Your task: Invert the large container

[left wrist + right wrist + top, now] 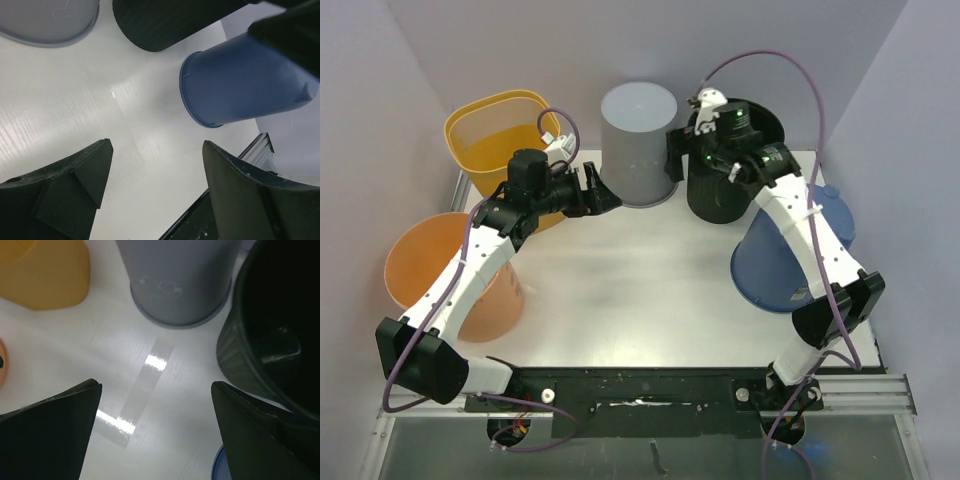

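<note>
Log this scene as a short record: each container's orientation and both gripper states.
yellow container: upright, open top
grey container: upside down, rim down
black container: upright, open top
blue container: rim down
orange container: orientation unclear
left gripper: open, empty
right gripper: open, empty, between the grey and black containers
</note>
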`<act>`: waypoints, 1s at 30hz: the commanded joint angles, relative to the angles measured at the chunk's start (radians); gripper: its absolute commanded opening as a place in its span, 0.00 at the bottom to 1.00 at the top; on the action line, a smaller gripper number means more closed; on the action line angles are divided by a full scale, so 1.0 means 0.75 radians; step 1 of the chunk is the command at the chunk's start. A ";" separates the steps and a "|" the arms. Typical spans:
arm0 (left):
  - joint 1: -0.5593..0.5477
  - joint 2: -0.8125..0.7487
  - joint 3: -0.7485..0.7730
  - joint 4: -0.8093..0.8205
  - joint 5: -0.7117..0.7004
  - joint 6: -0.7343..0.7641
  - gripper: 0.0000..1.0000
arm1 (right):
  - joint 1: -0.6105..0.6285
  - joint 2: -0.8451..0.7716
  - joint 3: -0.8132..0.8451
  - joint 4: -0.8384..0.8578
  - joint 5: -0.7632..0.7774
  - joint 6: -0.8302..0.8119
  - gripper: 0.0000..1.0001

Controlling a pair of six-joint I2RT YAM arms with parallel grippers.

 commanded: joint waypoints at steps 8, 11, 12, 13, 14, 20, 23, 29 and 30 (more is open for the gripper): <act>0.014 -0.058 -0.010 0.064 0.030 0.017 0.73 | -0.224 0.097 0.195 0.037 -0.056 0.017 0.98; 0.020 -0.062 -0.013 0.058 0.026 0.019 0.73 | -0.211 0.143 0.175 -0.011 -0.155 0.020 0.97; 0.022 -0.063 -0.016 0.055 0.025 0.021 0.73 | -0.200 0.142 0.118 -0.004 -0.177 0.016 0.97; 0.024 -0.066 -0.017 0.055 0.024 0.021 0.73 | -0.183 0.134 0.073 0.006 -0.182 0.011 0.98; 0.028 -0.067 -0.019 0.051 0.022 0.023 0.73 | -0.161 0.119 0.031 0.021 -0.185 0.008 0.98; 0.055 -0.063 -0.017 0.021 0.018 0.043 0.73 | 0.041 0.029 -0.133 0.082 -0.197 -0.026 0.98; 0.076 -0.057 -0.014 0.002 0.016 0.055 0.73 | 0.122 0.021 -0.175 0.114 -0.199 0.029 0.98; 0.141 -0.092 -0.070 -0.024 -0.011 0.066 0.73 | 0.246 -0.011 -0.306 0.319 -0.227 0.163 0.98; 0.151 -0.099 -0.079 -0.027 -0.015 0.064 0.73 | 0.263 -0.007 -0.318 0.343 -0.228 0.182 0.98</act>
